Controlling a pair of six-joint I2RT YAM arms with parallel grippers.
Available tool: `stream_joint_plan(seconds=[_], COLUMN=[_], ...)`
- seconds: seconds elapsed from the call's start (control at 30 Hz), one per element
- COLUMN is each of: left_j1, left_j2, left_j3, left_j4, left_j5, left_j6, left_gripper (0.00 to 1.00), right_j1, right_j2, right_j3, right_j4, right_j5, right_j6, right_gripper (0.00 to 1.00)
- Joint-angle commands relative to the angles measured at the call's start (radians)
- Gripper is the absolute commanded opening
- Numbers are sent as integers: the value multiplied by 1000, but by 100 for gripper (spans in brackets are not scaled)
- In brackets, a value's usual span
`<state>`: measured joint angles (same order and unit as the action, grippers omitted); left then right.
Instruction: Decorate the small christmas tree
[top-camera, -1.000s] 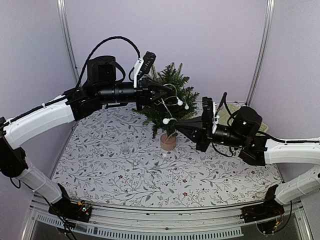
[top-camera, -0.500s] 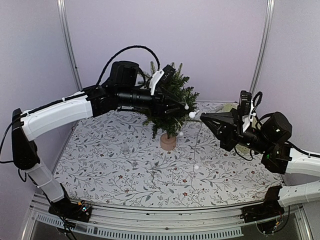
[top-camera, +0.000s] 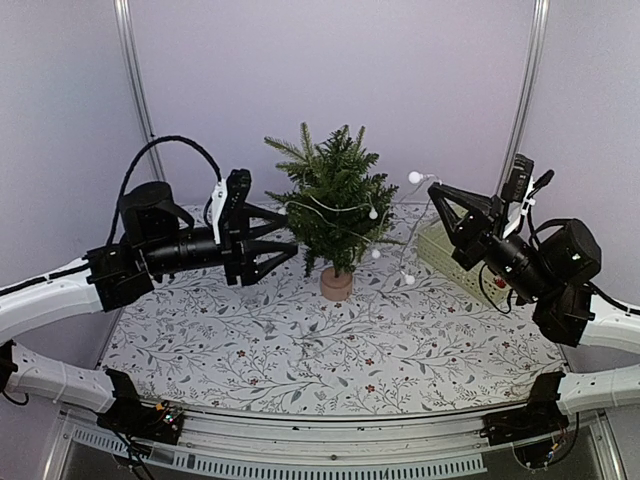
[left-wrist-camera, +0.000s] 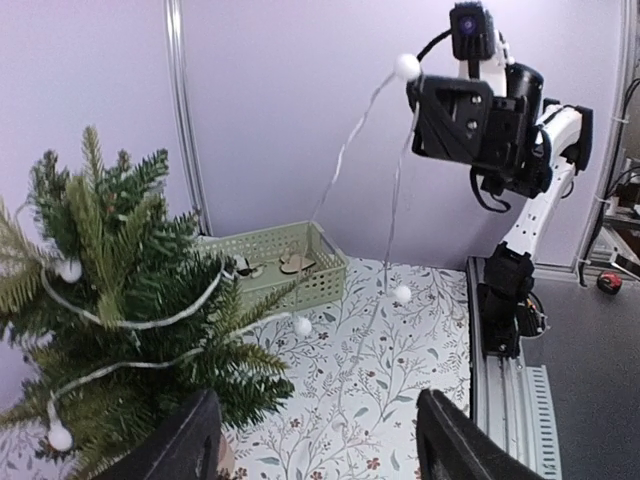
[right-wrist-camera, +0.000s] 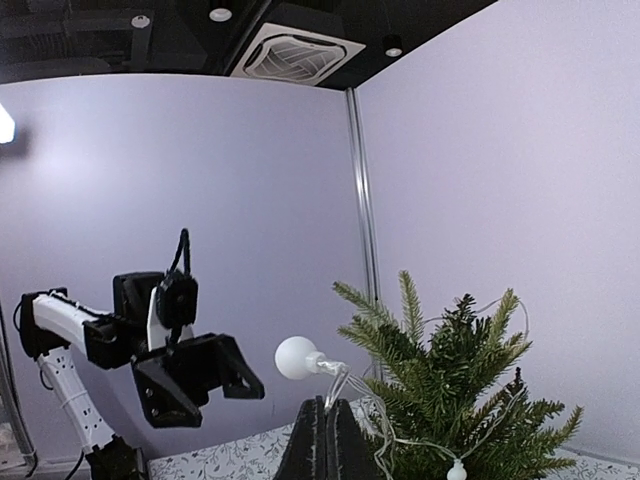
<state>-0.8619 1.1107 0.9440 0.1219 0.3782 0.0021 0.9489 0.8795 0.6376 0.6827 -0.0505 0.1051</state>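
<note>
Angling upward, right arm (top-camera: 522, 266) pinches light string (top-camera: 415, 177).

a robotics lab booth: plain lilac panels (top-camera: 330, 60) on metal posts (top-camera: 135, 90), patterned counter (top-camera: 250, 340), black ceiling (right-wrist-camera: 100, 30) with air vent (right-wrist-camera: 290, 45) and spotlights (right-wrist-camera: 220, 14).

The green basket (top-camera: 438, 255) at the table's (top-camera: 300, 340) far right corner is half hidden behind the right gripper (top-camera: 434, 186), its contents too small to tell, while the light string (left-wrist-camera: 69, 270) vanishes among the small christmas tree's (left-wrist-camera: 120, 240) needles
</note>
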Motion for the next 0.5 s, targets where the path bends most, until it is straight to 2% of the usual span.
stream_joint_plan(seconds=[0.0, 0.07, 0.23, 0.37, 0.47], left_j1=[-9, -43, -153, -157, -157], left_j2=[-42, -36, 99, 222, 328], left_j3=[-193, -276, -396, -463, -443], left_j4=[126, 165, 270, 402, 402], left_j5=[-33, -87, -258, -307, -336], left_j6=[6, 16, 60, 74, 138], left_gripper=[65, 62, 55, 54, 53], right_j1=[5, 5, 4, 4, 5], right_j2=[-2, -3, -1, 4, 6], right_j3=[62, 70, 76, 82, 86], right_j4=[40, 41, 49, 49, 48], right_j5=[163, 192, 200, 197, 194], right_j6=[0, 1, -6, -11, -19], right_gripper=[0, 0, 0, 0, 0])
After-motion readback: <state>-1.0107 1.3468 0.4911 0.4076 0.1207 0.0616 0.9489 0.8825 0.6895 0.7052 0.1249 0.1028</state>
